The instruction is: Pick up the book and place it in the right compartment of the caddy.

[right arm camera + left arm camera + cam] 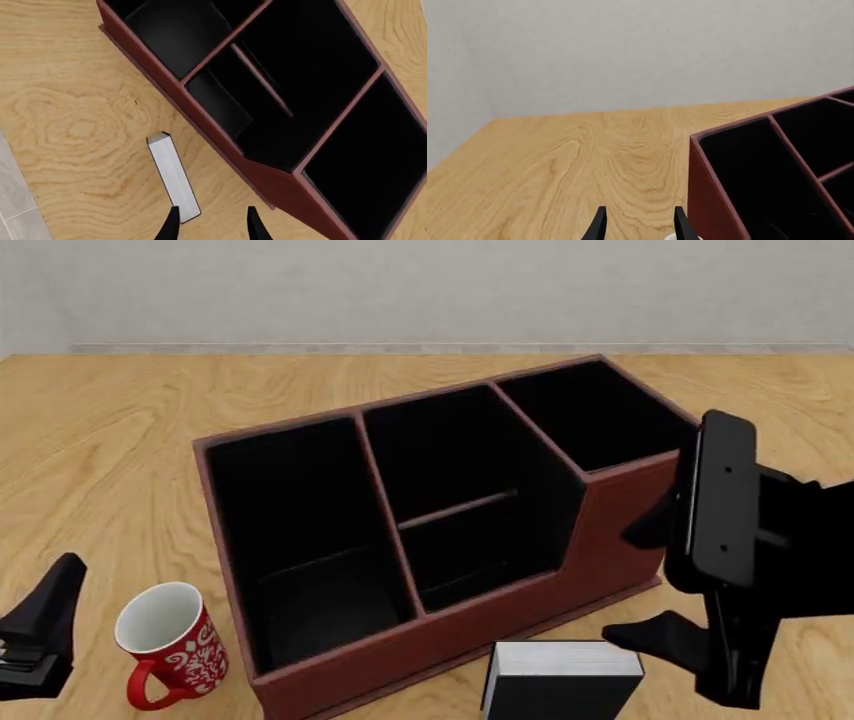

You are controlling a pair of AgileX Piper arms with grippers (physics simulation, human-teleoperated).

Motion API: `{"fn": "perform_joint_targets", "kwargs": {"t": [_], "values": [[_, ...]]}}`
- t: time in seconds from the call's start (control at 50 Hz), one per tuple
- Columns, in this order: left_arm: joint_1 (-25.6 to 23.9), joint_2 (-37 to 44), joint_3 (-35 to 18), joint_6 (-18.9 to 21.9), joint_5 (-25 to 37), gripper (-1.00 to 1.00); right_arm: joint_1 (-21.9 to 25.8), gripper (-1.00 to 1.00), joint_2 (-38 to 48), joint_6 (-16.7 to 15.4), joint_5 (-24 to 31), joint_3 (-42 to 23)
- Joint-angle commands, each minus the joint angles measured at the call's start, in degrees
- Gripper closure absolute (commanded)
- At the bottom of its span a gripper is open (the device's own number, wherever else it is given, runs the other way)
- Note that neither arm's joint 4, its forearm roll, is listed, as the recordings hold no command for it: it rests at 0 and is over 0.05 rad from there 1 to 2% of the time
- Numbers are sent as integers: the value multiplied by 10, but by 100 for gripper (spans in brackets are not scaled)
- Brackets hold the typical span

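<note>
Book (561,680) upright near caddy (441,530) front wall, right gripper (211,222) spread open above, holding nothing, left gripper (638,225) open too.

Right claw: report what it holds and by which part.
Nothing. The right claw is open above the book, whose white page edges face up beside the caddy; it has not closed on it.
</note>
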Motion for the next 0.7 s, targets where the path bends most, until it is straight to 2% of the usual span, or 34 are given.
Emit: {"fn": "perform_joint_targets", "kwargs": {"t": [0.02,0.42,0.7], "values": [[-3,1,0,2,1,-100,19,-100,1,22,-7,12],[-7,1,3,6,1,-100,41,-100,14,49,-33,28],[-5,0,7,6,-1,-100,71,-100,48,80,-72,38]]}}
